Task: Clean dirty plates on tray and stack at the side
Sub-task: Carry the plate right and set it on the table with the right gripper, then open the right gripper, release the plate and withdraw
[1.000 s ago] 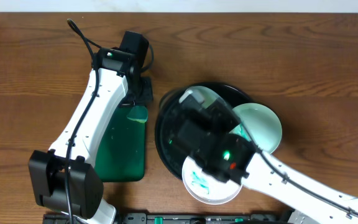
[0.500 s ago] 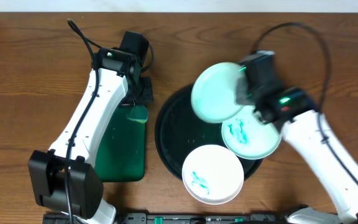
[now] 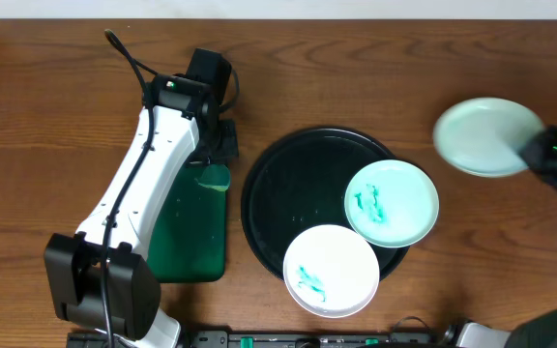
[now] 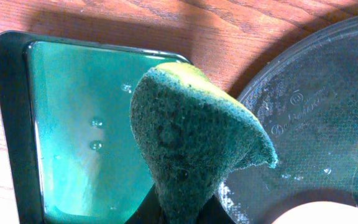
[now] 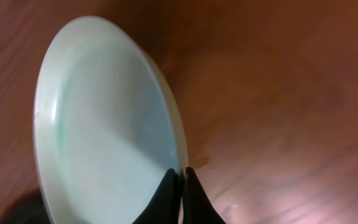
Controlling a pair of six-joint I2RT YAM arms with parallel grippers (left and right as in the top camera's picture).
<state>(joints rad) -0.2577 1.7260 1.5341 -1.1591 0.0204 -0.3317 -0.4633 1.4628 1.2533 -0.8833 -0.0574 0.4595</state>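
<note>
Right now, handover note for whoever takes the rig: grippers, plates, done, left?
Left gripper: shut on the sponge, over the green tray edge nearest the black tray.
Right gripper: shut on the rim of a mint plate, tilted, right of the black tray, not yet set down; looks wiped.
On the black tray: second mint plate and white plate, both teal-smeared.
Left: set that plate down, wipe the other two, stack.

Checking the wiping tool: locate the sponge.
Overhead, left of centre: the sponge is pinched in the left gripper, above the green tray's right edge, beside the black tray.
</note>
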